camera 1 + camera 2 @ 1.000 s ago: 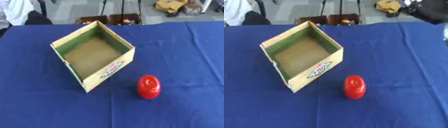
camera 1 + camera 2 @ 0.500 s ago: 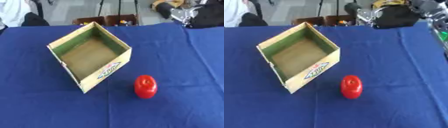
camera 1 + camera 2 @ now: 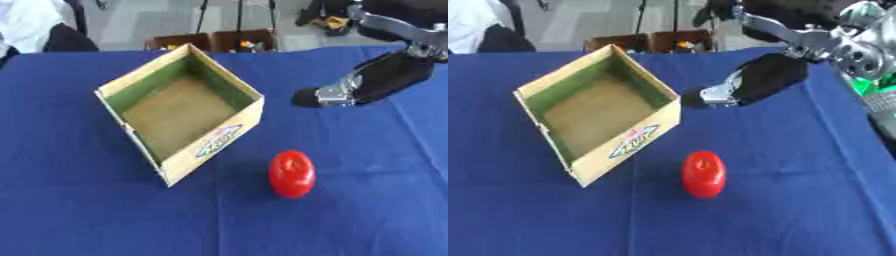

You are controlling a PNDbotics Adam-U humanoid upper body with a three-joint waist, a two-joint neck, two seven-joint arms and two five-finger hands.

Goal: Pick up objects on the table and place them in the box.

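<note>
An open cardboard box [image 3: 210, 145] with a green inner lining stands left of centre on the blue tablecloth [image 3: 79, 210], turned corner-on, with nothing inside. A glossy red rounded object [image 3: 291, 174], like a tomato, stands on the cloth just right of the box's front corner. My right hand [image 3: 383, 76], black with silver parts, reaches in from the upper right. It hovers above the cloth, behind and to the right of the red object. Its fingers stretch toward the box and hold nothing. My left hand shows in neither view.
Beyond the table's far edge, brown cartons [image 3: 214, 40] sit on the floor. A person in white [image 3: 26, 22] sits at the far left corner. A green item [image 3: 875, 85] shows at the right edge.
My right arm has swung in from the upper right, and the hand has come down over the table toward the red object. The box and red object have stayed put.
</note>
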